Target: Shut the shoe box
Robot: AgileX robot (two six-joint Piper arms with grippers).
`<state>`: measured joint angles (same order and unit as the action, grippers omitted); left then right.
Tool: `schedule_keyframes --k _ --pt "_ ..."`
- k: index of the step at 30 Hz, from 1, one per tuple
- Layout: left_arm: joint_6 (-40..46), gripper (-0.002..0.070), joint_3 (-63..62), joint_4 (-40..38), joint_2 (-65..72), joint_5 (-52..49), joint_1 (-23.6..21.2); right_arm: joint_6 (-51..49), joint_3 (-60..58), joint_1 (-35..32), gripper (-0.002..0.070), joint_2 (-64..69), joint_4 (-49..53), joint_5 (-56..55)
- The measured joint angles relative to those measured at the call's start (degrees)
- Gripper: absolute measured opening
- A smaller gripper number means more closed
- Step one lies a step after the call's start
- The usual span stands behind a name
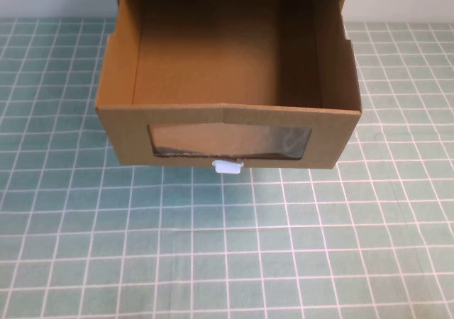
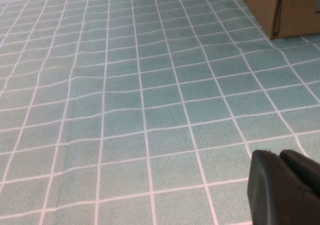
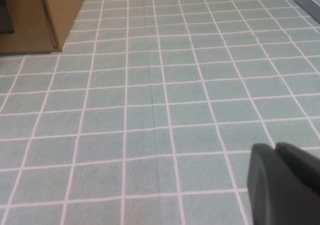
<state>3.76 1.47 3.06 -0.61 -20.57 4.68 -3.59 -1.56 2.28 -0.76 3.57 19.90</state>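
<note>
One shoe box [image 1: 227,85], upper centre, drawer out, nothing inside. My left gripper [image 2: 285,187] and right gripper [image 3: 285,182], lower right of each wrist view: both clenched.

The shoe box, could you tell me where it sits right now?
In the high view the shoe box sits centre-back on the checked cloth, its drawer pulled toward the robot, with the left gripper and right gripper held up out of view, clear of it.

green gridded table [image 1: 213,255], shoe box [image 1: 227,138] on it

shoe box [image 1: 227,131] — drawer pulled out | white pull tab [image 1: 228,166] below window [image 1: 229,142]
</note>
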Motion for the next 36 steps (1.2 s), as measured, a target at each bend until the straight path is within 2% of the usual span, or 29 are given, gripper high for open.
schedule_keyframes --k 11,17,24,31,33,36 --pt "-1.5 -0.0005 0.0 0.0 0.0 0.3 0.0 0.0 0.0 0.0 -0.0011 0.0 0.0 0.0" --pt "-7.5 -0.0005 0.1 -3.7 -0.1 2.0 0.0 0.0 0.0 0.0 -0.0011 0.0 0.0 0.0" --pt "-15.6 -0.0005 0.1 -15.6 -0.1 11.1 0.0 0.0 0.0 0.0 -0.0012 0.0 0.0 0.0" --pt "-15.2 -0.0005 -0.2 -16.9 -0.1 24.6 0.0 0.0 0.0 0.0 -0.0011 0.0 0.0 0.0" --pt "-15.1 -0.0005 -2.9 -16.9 1.4 22.7 0.0 0.0 0.0 0.0 -0.0011 0.0 0.0 0.0" --pt "-14.1 -0.0005 -11.4 -16.7 8.3 13.5 0.0 0.0 0.0 0.0 -0.0011 0.0 0.0 0.0"
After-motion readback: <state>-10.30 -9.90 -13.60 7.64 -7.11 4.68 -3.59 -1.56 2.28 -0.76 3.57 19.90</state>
